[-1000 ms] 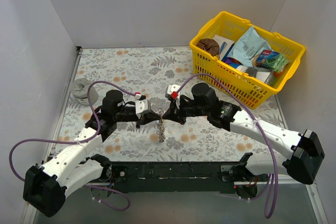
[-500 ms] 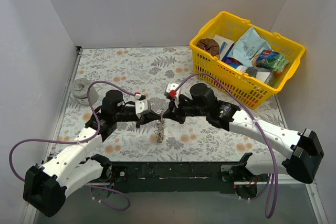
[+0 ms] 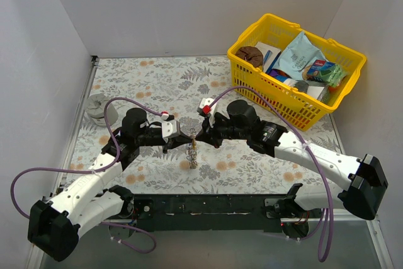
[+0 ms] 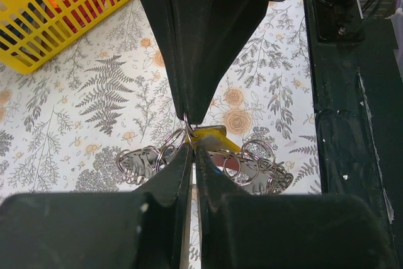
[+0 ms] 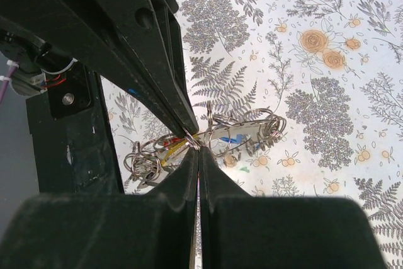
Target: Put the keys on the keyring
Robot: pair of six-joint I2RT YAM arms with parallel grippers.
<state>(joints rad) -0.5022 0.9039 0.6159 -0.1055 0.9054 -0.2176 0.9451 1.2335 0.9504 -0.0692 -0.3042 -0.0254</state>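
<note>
Left jaws and right jaws meet tip to tip above the floral surface. Both pairs are pressed together on the thin wire of the keyring, which is pinched exactly where the four tips converge. The keys hang directly beneath the jaws in a tangle of wire loops, with the yellow head just below the left jaws. It cannot be told whether the lowest part of the cluster touches the surface.

Compared with a second ago, the right jaws have edged slightly toward the back and the hanging cluster has turned a little. Neither grip has loosened. This suggests fine threading in progress rather than a finished step. How many keys already sit on the ring cannot be told from these views.
</note>
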